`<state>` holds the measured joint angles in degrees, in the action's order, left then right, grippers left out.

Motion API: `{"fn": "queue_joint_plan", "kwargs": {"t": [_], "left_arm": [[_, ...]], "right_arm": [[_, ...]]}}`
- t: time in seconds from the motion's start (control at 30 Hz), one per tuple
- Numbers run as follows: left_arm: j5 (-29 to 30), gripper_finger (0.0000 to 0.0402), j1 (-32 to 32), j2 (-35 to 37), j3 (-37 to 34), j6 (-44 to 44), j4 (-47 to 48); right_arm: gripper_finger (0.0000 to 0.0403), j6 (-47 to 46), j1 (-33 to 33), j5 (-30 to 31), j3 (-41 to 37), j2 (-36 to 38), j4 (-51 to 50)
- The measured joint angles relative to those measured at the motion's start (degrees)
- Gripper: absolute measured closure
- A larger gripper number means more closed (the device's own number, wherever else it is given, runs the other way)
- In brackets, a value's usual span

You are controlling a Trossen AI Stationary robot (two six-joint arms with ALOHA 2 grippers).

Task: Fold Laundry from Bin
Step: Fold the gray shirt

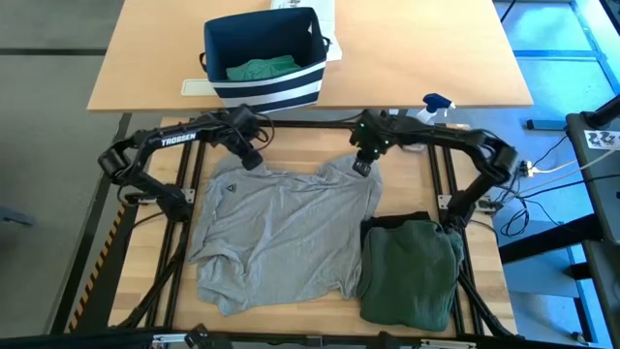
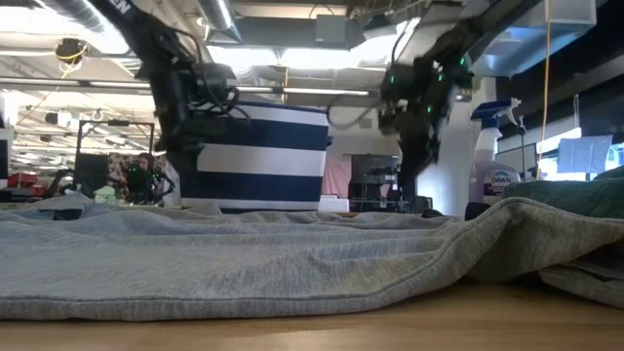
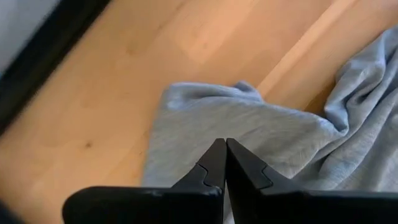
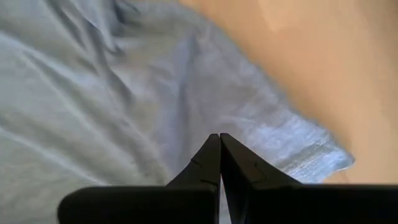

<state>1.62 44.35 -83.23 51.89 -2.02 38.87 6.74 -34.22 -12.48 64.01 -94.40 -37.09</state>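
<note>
Corners of the grey shirt [image 1: 281, 233] were pinched by left gripper [image 1: 254, 160] and right gripper [image 1: 360, 167], jaws clenched, likely for spreading it flat.

Bright even overhead light, ceiling lamps [image 2: 292, 58] glaring in low view, wrist views soft and blurred

Bare table [image 1: 281, 136] between bin [image 1: 262, 60] and grey shirt [image 1: 281, 228], seemingly.

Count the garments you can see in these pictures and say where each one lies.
4: light grey shirt spread mid-table; dark green garment folded beside it; black one under that; teal-green one in the bin. More may hide beneath.
</note>
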Motion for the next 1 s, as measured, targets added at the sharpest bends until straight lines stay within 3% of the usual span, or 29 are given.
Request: {"fn": "queue_joint_plan", "kwargs": {"t": [0.17, 0.47, 0.73, 1.0], "left_arm": [[-6.18, 0.0398, 2.19, -1.77, -1.61, -0.11, -2.25], [-6.30, 0.0398, 2.17, -9.19, -2.05, -0.15, -2.17], [1.89, 0.0398, 5.13, -12.23, -1.96, -0.01, -3.44], [10.88, 0.0399, 11.06, -12.46, -1.73, 0.89, -5.84]], "right_arm": [[0.0395, 1.75, -2.77, -0.71, 0.00, -5.89, 0.03], [0.0395, 0.43, -2.21, -0.64, 0.08, -13.20, 4.39], [0.0395, -3.54, -3.08, 1.79, 0.99, -14.16, 7.06], [0.0395, -7.78, -6.96, 7.95, 2.98, -14.35, 4.79]]}}
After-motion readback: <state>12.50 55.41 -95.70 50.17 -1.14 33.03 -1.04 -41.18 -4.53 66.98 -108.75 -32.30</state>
